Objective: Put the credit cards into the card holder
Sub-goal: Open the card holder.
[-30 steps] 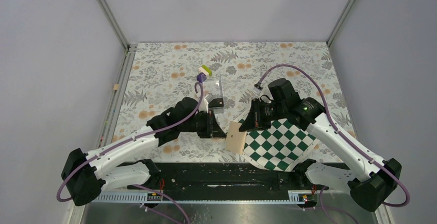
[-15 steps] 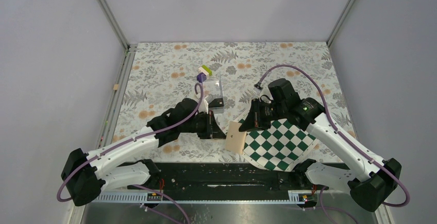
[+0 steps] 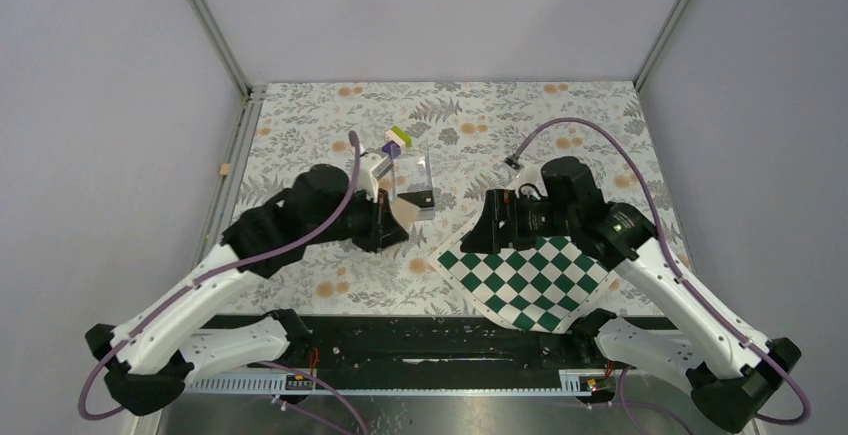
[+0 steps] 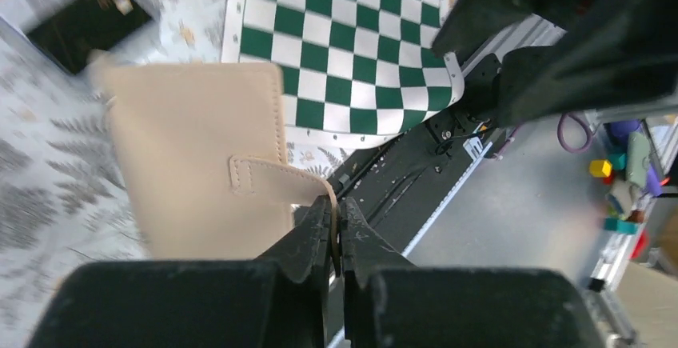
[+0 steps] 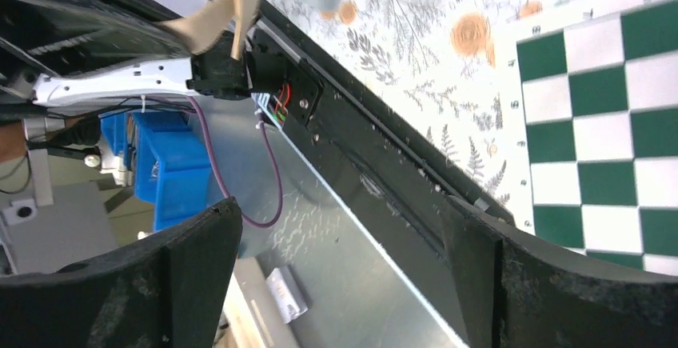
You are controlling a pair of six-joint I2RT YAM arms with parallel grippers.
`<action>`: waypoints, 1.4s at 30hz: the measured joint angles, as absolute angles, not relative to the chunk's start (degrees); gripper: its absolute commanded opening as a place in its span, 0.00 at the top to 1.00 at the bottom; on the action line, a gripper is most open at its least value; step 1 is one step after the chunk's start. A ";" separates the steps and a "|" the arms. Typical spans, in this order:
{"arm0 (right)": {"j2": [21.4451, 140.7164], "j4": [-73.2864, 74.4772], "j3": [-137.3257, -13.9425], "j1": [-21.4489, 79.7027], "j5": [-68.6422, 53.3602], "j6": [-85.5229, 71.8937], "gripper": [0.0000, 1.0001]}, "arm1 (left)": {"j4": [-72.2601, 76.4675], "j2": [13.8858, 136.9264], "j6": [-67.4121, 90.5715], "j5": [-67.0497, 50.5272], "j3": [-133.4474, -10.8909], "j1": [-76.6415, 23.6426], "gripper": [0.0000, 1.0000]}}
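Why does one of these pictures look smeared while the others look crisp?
Left wrist view: the floral cloth, the black card and the left edge of the card holder look smeared, while the left pincer pinching its strap is sharp. Top view: evenly lit, crisp. Right wrist view: mostly crisp, fingers in shadow.

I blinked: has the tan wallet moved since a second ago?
Yes: the tan wallet has left the checkerboard edge, going toward the clear case.

Grey walls point(image 3: 430, 15), floral tabletop point(image 3: 300, 125)
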State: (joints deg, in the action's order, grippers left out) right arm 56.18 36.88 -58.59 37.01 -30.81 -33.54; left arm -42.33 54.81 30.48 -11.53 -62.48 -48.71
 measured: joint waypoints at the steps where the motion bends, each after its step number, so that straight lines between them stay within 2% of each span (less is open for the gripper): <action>1: 55.05 36.21 -58.59 37.01 -30.48 -32.60 0.00 | -43.57 53.71 27.57 -11.35 -64.66 -48.69 1.00; 6: 49.82 31.29 -58.00 37.04 -30.24 -26.61 0.01 | -51.29 51.18 14.96 -11.57 -73.87 -48.69 1.00; 15: 49.52 24.82 -58.11 37.08 -36.82 -17.96 0.00 | -64.47 58.08 4.12 -16.01 -90.83 -48.69 1.00; 25: 49.32 13.15 -57.89 38.35 -43.24 -15.18 0.01 | -67.79 59.11 -1.58 -26.83 -91.68 -48.69 1.00; 42: 57.56 9.85 -57.89 38.52 -45.12 -4.29 0.01 | -71.68 54.96 -21.67 -24.12 -90.94 -48.69 1.00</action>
State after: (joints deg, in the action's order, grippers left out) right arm 57.56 9.85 -57.89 38.52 -45.12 -4.29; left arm -71.68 54.96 -21.67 -24.12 -90.94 -48.69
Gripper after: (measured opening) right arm 0.993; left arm 0.036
